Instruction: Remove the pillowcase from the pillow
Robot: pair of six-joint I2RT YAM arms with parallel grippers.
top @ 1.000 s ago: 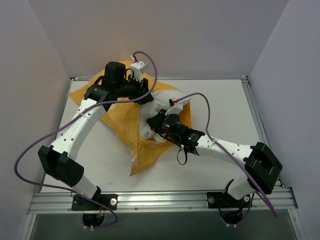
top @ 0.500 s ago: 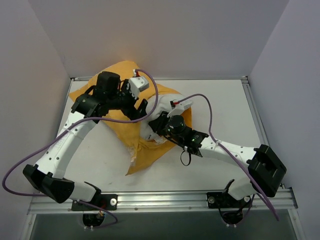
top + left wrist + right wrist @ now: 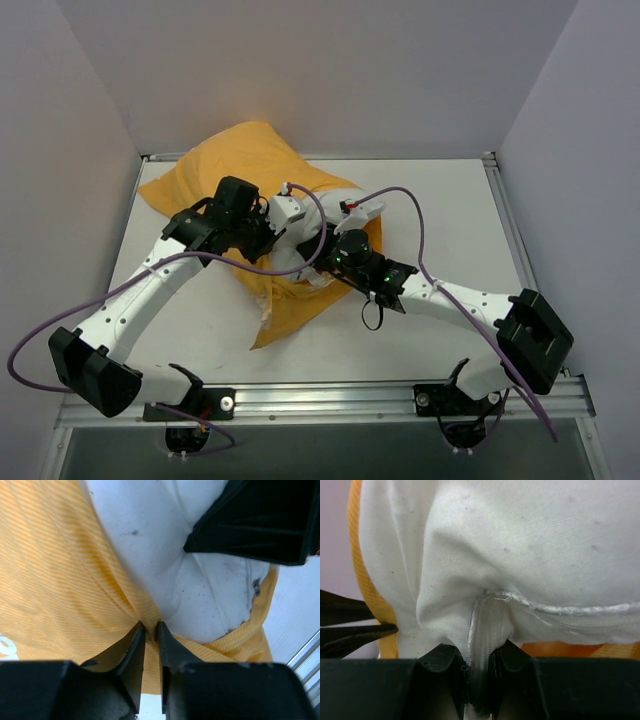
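White tabletop [image 3: 450,330] fills the middle of the overhead view, boxed in by pale grey walls [image 3: 350,70] at the back and on both sides.

The pillowcase [image 3: 230,160] is the biggest thing on it: an orange-yellow heap running from the upper left of the frame down to a loose flap at lower centre. Its bulging back end now shows fully, since the left arm [image 3: 150,290] has swung off that corner and dropped toward the centre.

The pillow [image 3: 520,545] is still mostly inside. Only its white end pokes out of the opening near the middle of the frame, between the two wrists.

The left gripper [image 3: 148,626] narrowed during the move. Its wrist view now shows the jaws nearly together on a fold of orange fabric at the rim, right beside the exposed white.

The right gripper [image 3: 480,655] has not shifted and is clamped tight on the pillow's stitched seam.

So each arm appears to hold a different layer at the opening. That suggests they are set to pull apart, with the cover going back toward the upper left and the cushion toward the lower right. The left pinch looks thin and could slip.
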